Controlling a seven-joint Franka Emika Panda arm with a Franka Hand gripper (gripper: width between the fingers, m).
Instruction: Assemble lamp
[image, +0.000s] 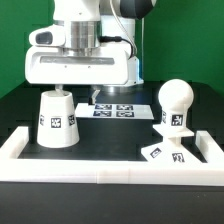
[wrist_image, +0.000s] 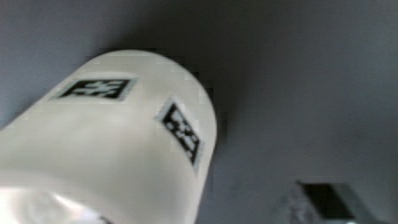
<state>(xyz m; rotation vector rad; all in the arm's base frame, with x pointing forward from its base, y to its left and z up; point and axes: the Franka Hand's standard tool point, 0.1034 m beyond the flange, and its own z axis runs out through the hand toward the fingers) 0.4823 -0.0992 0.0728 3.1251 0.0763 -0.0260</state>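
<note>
The tapered white shade (image: 57, 118) stands upright with its narrow end up at the exterior view's left, a square tag on its side. My gripper (image: 80, 90) is closing at its top. In the wrist view the shade (wrist_image: 125, 130) fills much of the picture's left half, and only one dark finger (wrist_image: 334, 202) shows beside it. The gripper looks open and holds nothing. The round bulb (image: 173, 100) stands on its neck on the flat square base (image: 165, 148) at the exterior view's right.
The marker board (image: 118, 109) lies flat on the black table behind the parts. A raised white rail (image: 100, 166) borders the table at the front and both sides. A green wall stands behind the arm.
</note>
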